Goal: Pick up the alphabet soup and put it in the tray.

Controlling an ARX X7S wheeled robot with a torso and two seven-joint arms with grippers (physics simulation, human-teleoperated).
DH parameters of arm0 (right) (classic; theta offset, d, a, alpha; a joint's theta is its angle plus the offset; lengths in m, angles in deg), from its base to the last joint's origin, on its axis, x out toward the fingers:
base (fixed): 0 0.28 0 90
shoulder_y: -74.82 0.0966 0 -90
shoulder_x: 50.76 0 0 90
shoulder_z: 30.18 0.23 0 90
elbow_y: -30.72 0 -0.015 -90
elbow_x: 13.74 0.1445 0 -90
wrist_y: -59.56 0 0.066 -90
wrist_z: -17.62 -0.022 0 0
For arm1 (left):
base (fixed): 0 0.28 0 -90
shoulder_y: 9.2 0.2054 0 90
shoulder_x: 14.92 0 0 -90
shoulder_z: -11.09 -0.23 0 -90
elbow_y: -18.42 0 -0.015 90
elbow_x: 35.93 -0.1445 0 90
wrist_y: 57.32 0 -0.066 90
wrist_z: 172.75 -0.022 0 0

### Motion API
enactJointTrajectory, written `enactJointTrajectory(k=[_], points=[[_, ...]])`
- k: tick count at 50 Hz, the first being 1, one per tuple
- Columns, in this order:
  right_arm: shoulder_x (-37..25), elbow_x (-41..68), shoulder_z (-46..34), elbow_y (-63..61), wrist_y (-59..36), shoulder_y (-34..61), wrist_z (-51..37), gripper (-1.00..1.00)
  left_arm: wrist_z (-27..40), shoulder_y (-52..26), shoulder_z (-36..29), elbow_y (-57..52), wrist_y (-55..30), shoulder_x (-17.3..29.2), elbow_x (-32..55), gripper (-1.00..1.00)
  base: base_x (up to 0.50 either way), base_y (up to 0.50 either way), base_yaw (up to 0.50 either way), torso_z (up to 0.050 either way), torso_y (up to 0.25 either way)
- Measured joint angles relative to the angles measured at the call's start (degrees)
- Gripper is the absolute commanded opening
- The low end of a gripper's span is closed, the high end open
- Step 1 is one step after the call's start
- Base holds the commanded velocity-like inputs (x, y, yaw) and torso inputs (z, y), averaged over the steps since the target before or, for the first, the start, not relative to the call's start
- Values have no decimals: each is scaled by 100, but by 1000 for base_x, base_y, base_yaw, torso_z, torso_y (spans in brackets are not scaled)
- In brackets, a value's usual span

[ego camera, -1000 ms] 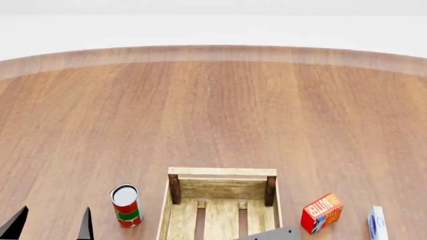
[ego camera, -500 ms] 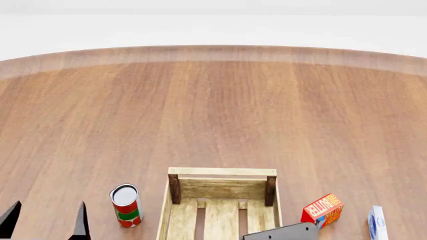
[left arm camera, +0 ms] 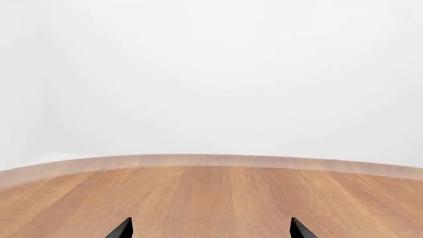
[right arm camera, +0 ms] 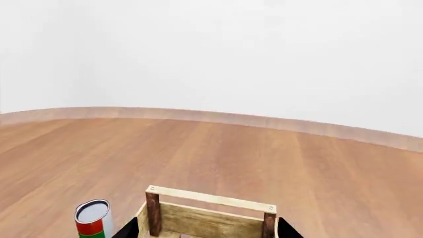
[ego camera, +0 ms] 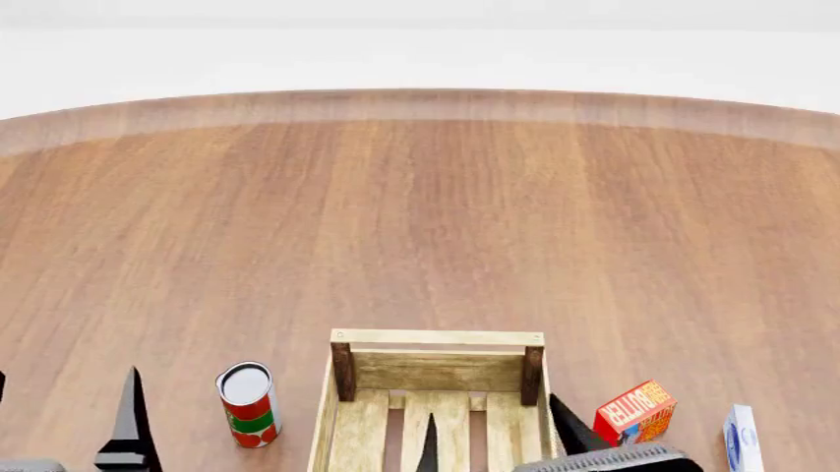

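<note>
Counting for you: one tray [ego camera: 436, 339] | one red-green can [ego camera: 248, 404] left | one butter box [ego camera: 634, 414] right | both hands spread: left hand [ego camera: 59, 418], right hand [ego camera: 495, 442].

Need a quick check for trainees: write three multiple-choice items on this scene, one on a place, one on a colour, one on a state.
1. Where does the red-and-green can stand?
A. inside the tray
B. on the table, at the left side of the tray
C. on top of the butter box

2. What colour is the butter box?
A. mostly red and orange
B. black
C. plain white

3. What state is the right gripper in?
A. shut on the can
B. shut on the box
C. open, holding nothing

Answers:
1 B: the head view shows it on the wood left of the tray.
2 A: its faces are red and orange.
3 C: its fingers stand apart over the tray.
</note>
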Motion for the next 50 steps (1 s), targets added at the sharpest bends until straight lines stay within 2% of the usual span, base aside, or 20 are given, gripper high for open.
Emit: enactJointTrajectory(k=[20, 50], points=[[-81, -805, -27, -447, 976, -272, -221, 100, 122, 12, 65, -446, -157, 103, 122, 100, 0, 0, 0, 0, 0], [-141, -1324, 15, -894, 1641, -425, -445, 100, 269, -6, 182, -860, -305, 220, 303, 100, 0, 0, 0, 0, 0]])
